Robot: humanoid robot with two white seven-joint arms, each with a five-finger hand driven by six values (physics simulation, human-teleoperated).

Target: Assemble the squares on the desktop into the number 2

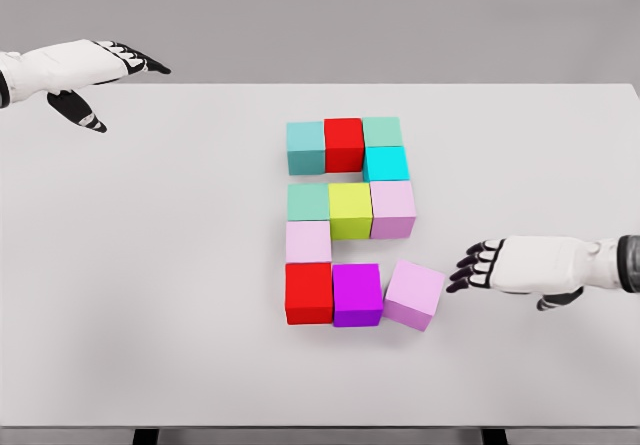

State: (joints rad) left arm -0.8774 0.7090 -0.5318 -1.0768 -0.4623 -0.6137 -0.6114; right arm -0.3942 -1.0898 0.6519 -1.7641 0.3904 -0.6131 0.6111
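A pale grey table (150, 265) fills most of the view from the robot's head, with coloured cubes gathered near its middle in the shape of a blocky number 2. The top row runs left to right: a teal cube (306, 147), a red cube (343, 144) and a sea-green cube (382, 131), all touching. Directly below the sea-green one sits a bright cyan cube (386, 163). The middle row holds a soft green cube (308, 202), a yellow-green cube (350, 211) and a lilac cube (392, 209), side by side. Under the soft green one is a pale pink cube (308, 241), and under that a second red cube (309, 292). Beside it, touching, is a purple cube (357, 294). The last piece, a light pink cube (414, 294), sits at the bottom right, turned slightly askew so it is not square with the row, one corner against the purple cube. The right hand (505, 267) reaches in from the right edge, just beside this tilted cube, fingers spread and loose, holding nothing. The left hand (95, 70) hovers at the far upper left, well apart from the cubes, fingers extended and empty.
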